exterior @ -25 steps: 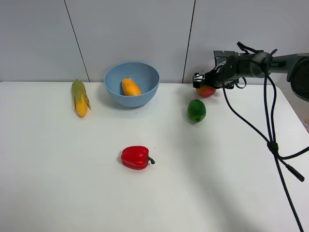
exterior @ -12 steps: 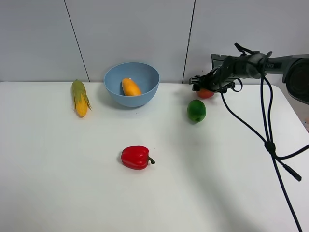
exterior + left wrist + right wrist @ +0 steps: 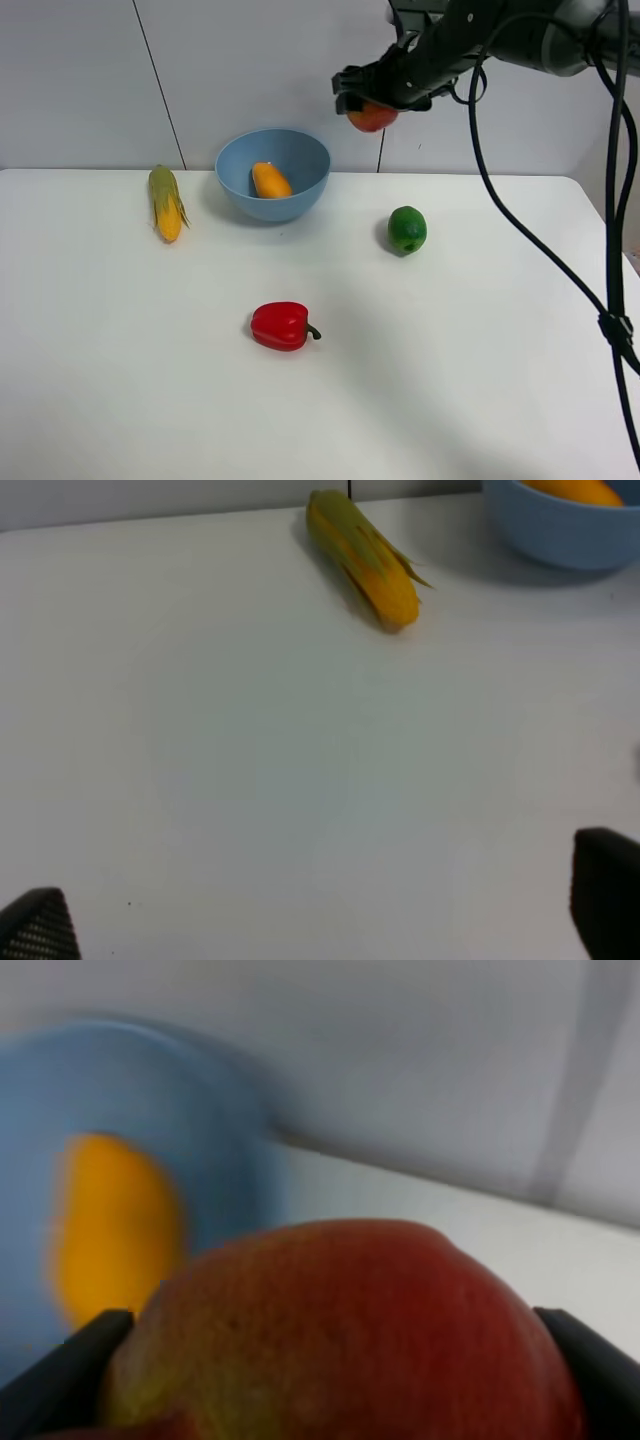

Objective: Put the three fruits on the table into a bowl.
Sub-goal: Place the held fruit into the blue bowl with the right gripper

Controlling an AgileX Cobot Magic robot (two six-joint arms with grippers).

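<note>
My right gripper (image 3: pixel 374 100) is shut on the round red-and-yellow fruit (image 3: pixel 371 119) and holds it high in the air, up and to the right of the light-blue bowl (image 3: pixel 300 152). The right wrist view is filled by that fruit (image 3: pixel 340 1320) between the dark fingers (image 3: pixel 62 1370), with the blurred bowl (image 3: pixel 200 1110) and mango (image 3: pixel 110 1225) to the left. The mango (image 3: pixel 270 180) lies inside the bowl. On the table (image 3: pixel 450 350), right of the bowl, sits the green lime-like fruit (image 3: pixel 407 229). My left gripper (image 3: pixel 320 920) is open over bare tabletop, short of the bowl (image 3: pixel 560 535).
A corn cob (image 3: pixel 167 202) with green husk lies left of the bowl, and shows as the corn cob (image 3: pixel 362 558) in the left wrist view. A red bell pepper (image 3: pixel 282 326) lies in the middle of the table. Black cables (image 3: pixel 540 260) hang from the right arm.
My right gripper closed on the red-and-yellow fruit at the table's back right, then lifted it up and to the left toward the bowl. Nothing else moved.
</note>
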